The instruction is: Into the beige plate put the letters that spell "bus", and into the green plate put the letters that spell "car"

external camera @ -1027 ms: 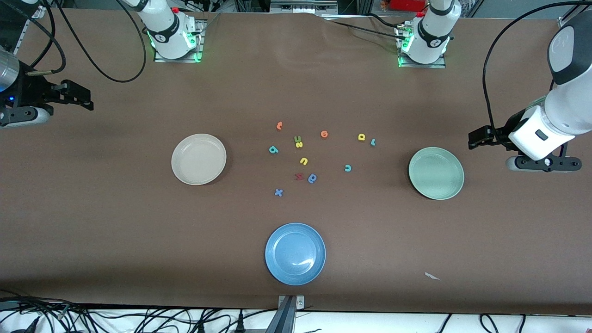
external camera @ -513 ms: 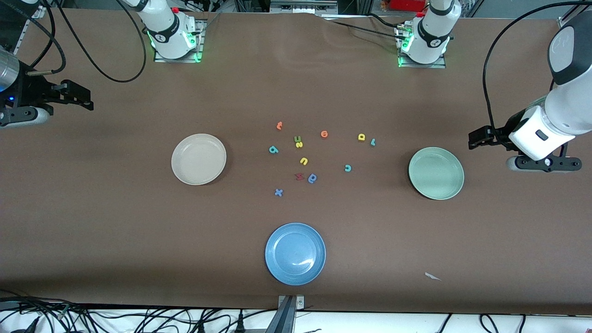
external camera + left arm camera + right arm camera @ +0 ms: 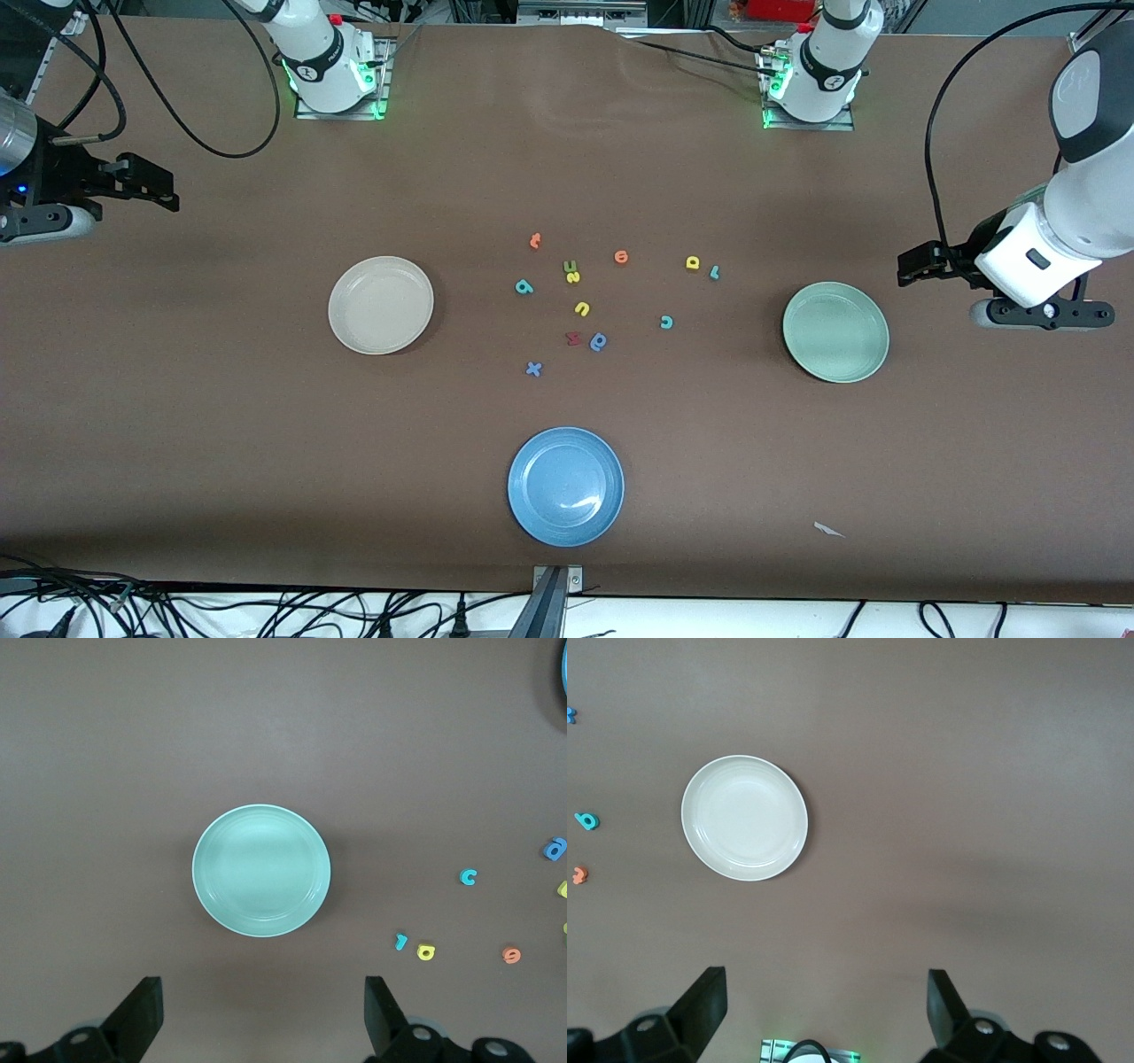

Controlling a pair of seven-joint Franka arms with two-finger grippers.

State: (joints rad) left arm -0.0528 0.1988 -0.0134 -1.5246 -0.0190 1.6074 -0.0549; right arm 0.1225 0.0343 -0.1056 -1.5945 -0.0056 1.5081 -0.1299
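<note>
The beige plate [image 3: 381, 305] lies toward the right arm's end and the green plate [image 3: 835, 331] toward the left arm's end; nothing lies in either. Between them lie the loose letters: teal "b" [image 3: 524, 286], yellow "u" [image 3: 582, 308], yellow "s" [image 3: 573, 277] touching a green letter, teal "c" [image 3: 666, 322], yellow "a" [image 3: 693, 262], teal "r" [image 3: 715, 273]. My left gripper [image 3: 262, 983] hangs open above bare table past the green plate [image 3: 261, 870]. My right gripper [image 3: 826, 974] hangs open above bare table past the beige plate [image 3: 744, 818]. Both hold nothing.
A blue plate [image 3: 566, 486] sits nearest the front camera. Among the letters lie two orange ones [image 3: 534, 240] [image 3: 621, 257], a red one [image 3: 573, 338], a blue round one [image 3: 599, 342] and a blue "x" [image 3: 533, 369]. A white scrap [image 3: 827, 529] lies near the front edge.
</note>
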